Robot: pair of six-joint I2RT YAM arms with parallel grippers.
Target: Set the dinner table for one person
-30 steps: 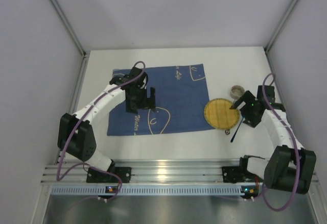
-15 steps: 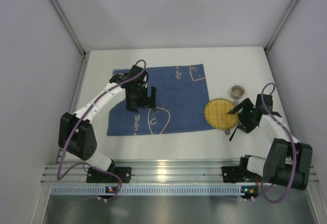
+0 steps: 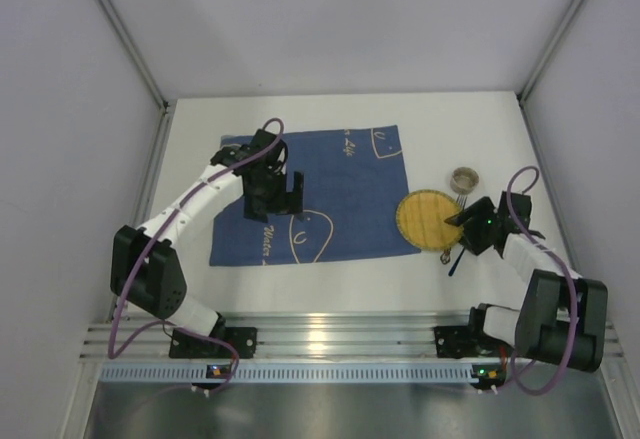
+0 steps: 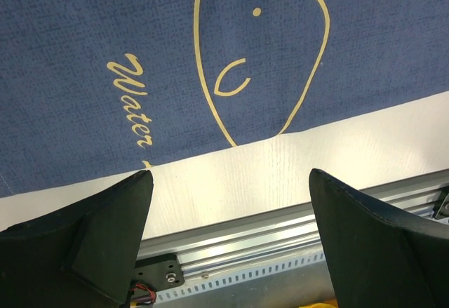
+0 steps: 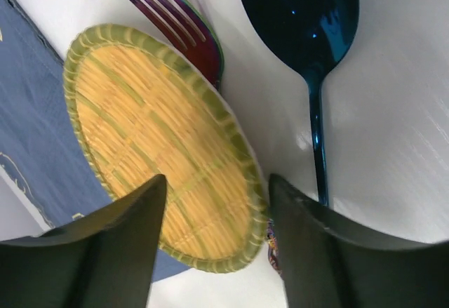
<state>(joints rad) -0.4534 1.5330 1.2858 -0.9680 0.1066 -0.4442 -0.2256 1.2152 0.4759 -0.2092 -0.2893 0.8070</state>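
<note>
The white dinner table [image 3: 350,269] carries a blue patterned mat [image 3: 330,194]. A round yellow woven plate [image 3: 425,219] lies just right of the mat, also in the right wrist view [image 5: 154,154]. An iridescent fork [image 5: 175,24] runs under the plate's rim. A blue spoon [image 5: 298,13] lies beside it, bowl up. My right gripper [image 5: 216,182] is open, its jaws astride the plate's right rim; it shows in the top view [image 3: 460,222]. My left gripper [image 4: 230,173] is open and empty above the mat's near edge [image 4: 140,41], left of centre in the top view [image 3: 288,192].
A small round cup [image 3: 465,176] stands behind the plate. The spoon's dark handle [image 3: 455,257] points toward the near edge. An aluminium rail [image 3: 330,339] runs along the table's front. Grey walls close in left, right and back.
My right gripper has moved down and left onto the plate's right rim. The left arm has barely moved.
</note>
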